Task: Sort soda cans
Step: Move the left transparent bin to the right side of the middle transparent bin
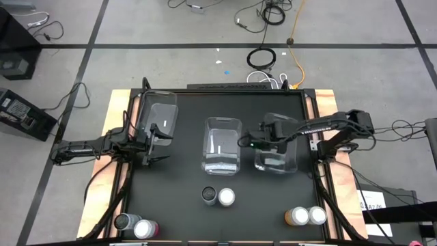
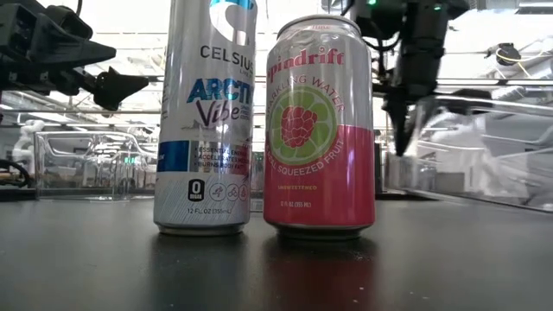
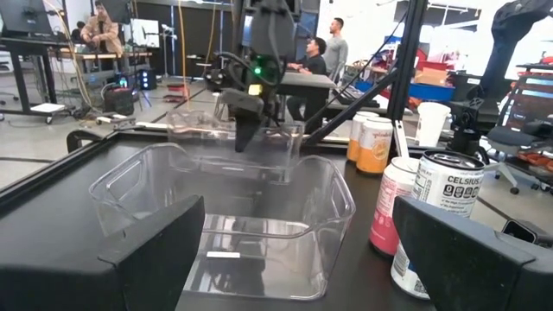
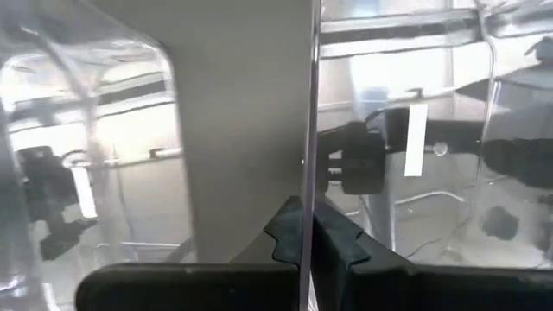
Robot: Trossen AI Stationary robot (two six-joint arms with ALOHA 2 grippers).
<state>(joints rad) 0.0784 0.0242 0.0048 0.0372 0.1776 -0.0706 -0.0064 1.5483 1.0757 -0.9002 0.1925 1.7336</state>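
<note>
Three clear bins stand in a row: left point(image 1: 161, 116), middle point(image 1: 222, 145), right point(image 1: 278, 152). Soda cans stand upright in pairs on their bases. A silver Celsius can point(image 2: 206, 121) and a pink can point(image 2: 320, 130) are near the middle point(image 1: 217, 197). Another pair is at the near left corner point(image 1: 135, 225). Two orange cans point(image 1: 306, 216) are at the near right. My left gripper point(image 1: 156, 142) hovers open beside the left bin's near end, facing the middle bin point(image 3: 233, 216). My right gripper point(image 1: 256, 142) points down, shut on a wall of the right bin. My right gripper pinches a thin clear bin wall point(image 4: 305, 173) between its two fingers, coming from above and pointing down point(image 2: 397, 130). The wall runs edge-on between the fingertips. It looks like the right bin's left wall, by its rim.
Raised wooden rails edge the black table on the left point(image 1: 109, 164) and right point(image 1: 326, 164). Bare tabletop lies between the bins and the near can pairs. Cables lie on the floor beyond the far edge. People sit and stand in the room behind point(image 3: 320, 52).
</note>
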